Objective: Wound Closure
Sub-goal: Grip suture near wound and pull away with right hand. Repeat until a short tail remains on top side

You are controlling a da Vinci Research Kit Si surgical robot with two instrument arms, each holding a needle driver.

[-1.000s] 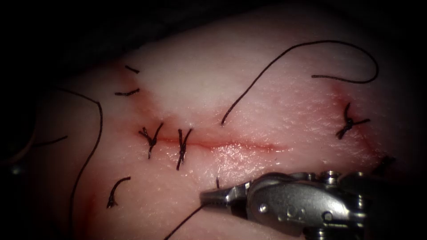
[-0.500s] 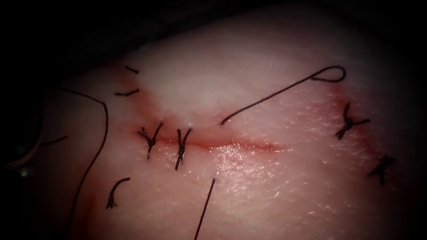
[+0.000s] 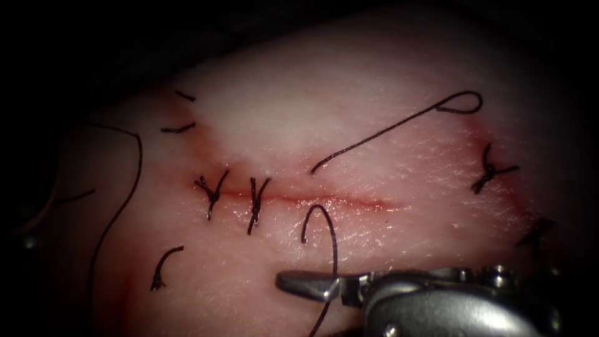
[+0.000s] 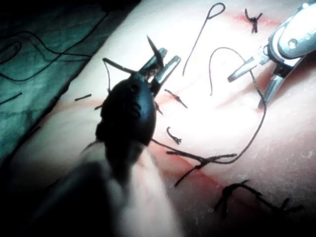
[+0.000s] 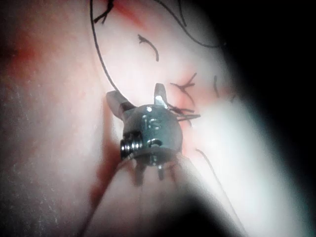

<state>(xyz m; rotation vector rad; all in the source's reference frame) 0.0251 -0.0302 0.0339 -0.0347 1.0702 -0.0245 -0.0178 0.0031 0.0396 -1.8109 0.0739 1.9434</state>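
Observation:
The cut (image 3: 324, 201) runs across the tissue (image 3: 374, 143), with two knotted stitches (image 3: 256, 203) at its left end. Thread (image 3: 387, 131) leaves the tissue on the far side of the cut and ends in a small loop at the right. More thread (image 3: 329, 228) arches slack on the near side and crosses my right tool (image 3: 306, 286). That tool's jaws stand wide apart (image 4: 246, 93) (image 5: 134, 93), the thread passing between them, gripped by neither. My left tool (image 4: 169, 55) is shut on the needle (image 4: 154, 49), its sharp tip sticking out past the jaws, off the tissue.
Another knot (image 3: 490, 170) sits far right on the tissue, and a darker one (image 3: 535, 234) lies below it. Several cut ends of thread (image 3: 163, 267) lie at the left. A long strand (image 3: 125, 206) curves down the tissue's left edge. Green cloth (image 4: 34, 64) borders the tissue.
The right tool, shut on the thread, pulled out of the endoscope view and the far loop shrank. It has come back with jaws open, and the thread now arches slack.

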